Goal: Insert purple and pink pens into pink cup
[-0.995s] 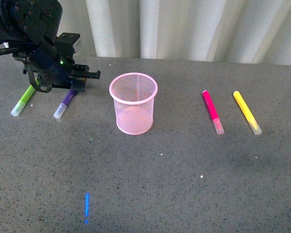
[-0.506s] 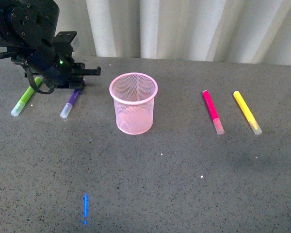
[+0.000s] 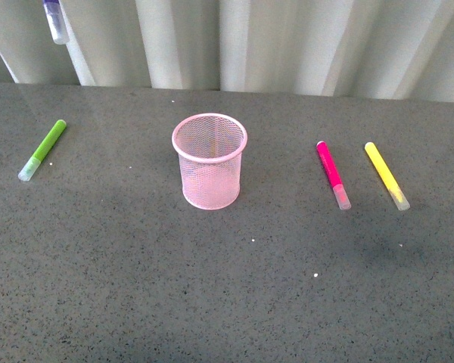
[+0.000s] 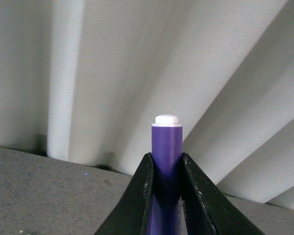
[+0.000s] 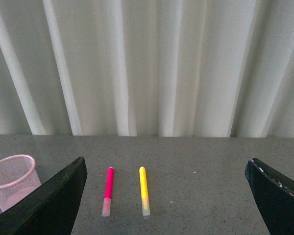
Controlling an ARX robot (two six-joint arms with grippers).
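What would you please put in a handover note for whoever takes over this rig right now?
Left gripper: shut on the purple pen, held high over the table's far left, cap hanging down.
Right gripper: open and empty, well back from the pens.
Pink cup: upright at centre, no pen in it.
Pink pen: lying right of the cup, beside the yellow marker.
Done: purple pen grasped and off the table.
Left: put it in the cup, then pick up and insert the pink pen.
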